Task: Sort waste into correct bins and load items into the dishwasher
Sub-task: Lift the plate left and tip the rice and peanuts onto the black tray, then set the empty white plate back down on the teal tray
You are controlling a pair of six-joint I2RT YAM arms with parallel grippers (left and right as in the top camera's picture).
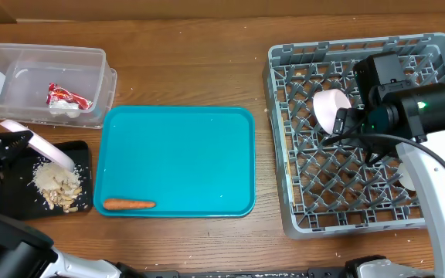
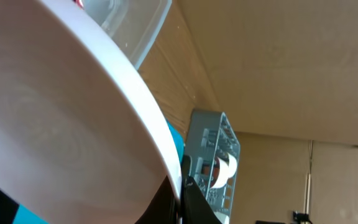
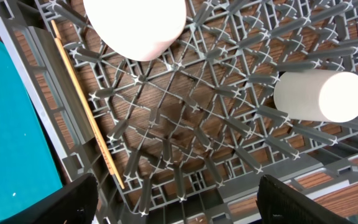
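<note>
Left tool: clenched on the rim of a white dish. It is a plate. I see the dish tilted steeply over the black tray at the table's left edge.

Under the dish's lower edge: a heap of white rice, with tan scraps beside it. Both are on the black tray.

Behind the left tool: the clear tub. Inside it are a red-and-white wrapper and a white wad, touching each other.

Right of the black tray: the teal tray, with a small carrot near its front left corner.

Right tool: released, with the jaws spread wide. I have it hanging over the grey rack, touching nothing.

In the rack, ahead of the right tool: a white bowl on edge among the pegs. To one side of it, well apart, a small white cup lies on its side.

Along the rack wall nearest the teal tray: pale chopsticks lying flat. I cannot tell one from two.
</note>
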